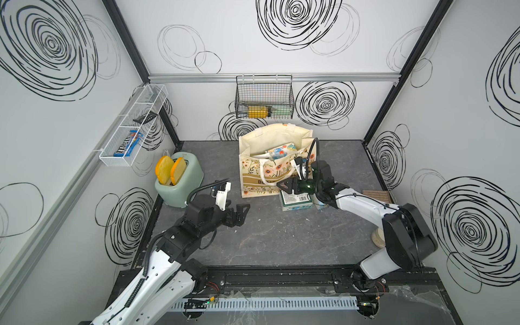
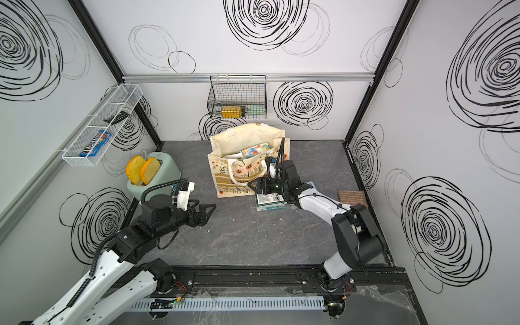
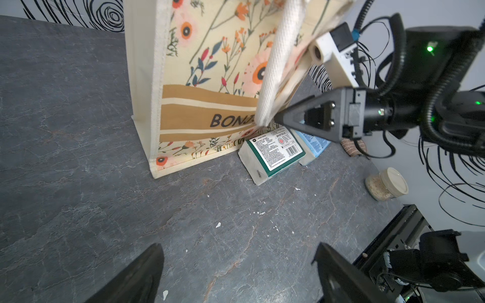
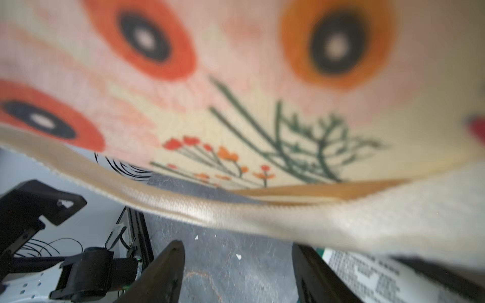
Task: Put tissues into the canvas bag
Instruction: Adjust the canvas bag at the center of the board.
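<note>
Fingers [image 3: 141,275] of left gripper [image 3: 237,249] and right gripper [image 4: 237,246] stand apart; only top views show tissues [image 1: 281,152] inside canvas bag [image 1: 270,135].

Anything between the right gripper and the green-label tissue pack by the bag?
Yes: the canvas bag's front handle hangs down to the right gripper's tips, just above the green-label pack lying at the bag's foot. Open jaws could snag it. Nothing else visible.

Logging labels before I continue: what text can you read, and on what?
"BONJ", rest behind the handle: bag stripe.
"m&m's": blue packet in the wire shelf.
Green pack label, blue pack: print too small.
</note>
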`<action>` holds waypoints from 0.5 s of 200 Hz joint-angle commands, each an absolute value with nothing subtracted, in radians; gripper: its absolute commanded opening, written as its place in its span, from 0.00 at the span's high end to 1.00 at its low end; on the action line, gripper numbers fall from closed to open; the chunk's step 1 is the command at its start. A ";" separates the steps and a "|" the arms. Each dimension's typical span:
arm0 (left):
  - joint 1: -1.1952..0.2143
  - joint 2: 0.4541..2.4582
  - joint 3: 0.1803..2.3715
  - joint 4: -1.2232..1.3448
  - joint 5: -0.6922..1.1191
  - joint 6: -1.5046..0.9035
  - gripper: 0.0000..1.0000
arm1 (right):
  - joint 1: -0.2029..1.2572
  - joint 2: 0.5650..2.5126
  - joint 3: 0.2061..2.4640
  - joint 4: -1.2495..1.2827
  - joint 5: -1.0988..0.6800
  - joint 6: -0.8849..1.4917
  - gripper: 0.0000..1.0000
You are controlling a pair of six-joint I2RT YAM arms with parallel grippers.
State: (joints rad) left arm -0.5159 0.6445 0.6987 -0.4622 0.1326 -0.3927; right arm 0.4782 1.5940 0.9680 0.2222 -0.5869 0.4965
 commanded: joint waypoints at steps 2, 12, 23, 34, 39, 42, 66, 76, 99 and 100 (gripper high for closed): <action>-0.538 0.623 0.697 -0.425 0.104 -0.390 0.05 | 0.461 1.650 1.103 0.269 -0.557 0.534 0.32; -0.551 0.616 0.696 -0.426 0.094 -0.390 0.05 | 0.461 1.652 1.122 0.253 -0.543 0.537 0.32; -0.565 0.608 0.695 -0.428 0.081 -0.393 0.04 | 0.461 1.631 1.108 0.261 -0.536 0.541 0.32; -0.578 0.602 0.695 -0.431 0.067 -0.394 0.04 | 0.459 1.594 1.085 0.250 -0.521 0.537 0.32; -0.582 0.599 0.695 -0.430 0.062 -0.393 0.03 | 0.456 1.573 1.072 0.244 -0.519 0.533 0.32; -0.585 0.598 0.695 -0.431 0.060 -0.394 0.03 | 0.453 1.558 1.062 0.243 -0.519 0.532 0.32; -0.593 0.599 0.695 -0.431 0.056 -0.389 0.02 | 0.425 1.408 0.974 0.205 -0.524 0.504 0.30; -0.594 0.605 0.695 -0.429 0.060 -0.390 0.02 | 0.411 1.338 0.934 0.174 -0.519 0.481 0.29; -0.593 0.620 0.696 -0.427 0.067 -0.387 0.03 | 0.379 1.174 0.831 0.155 -0.531 0.454 0.28; -0.593 0.622 0.696 -0.428 0.067 -0.387 0.02 | 0.377 1.167 0.828 0.153 -0.532 0.454 0.28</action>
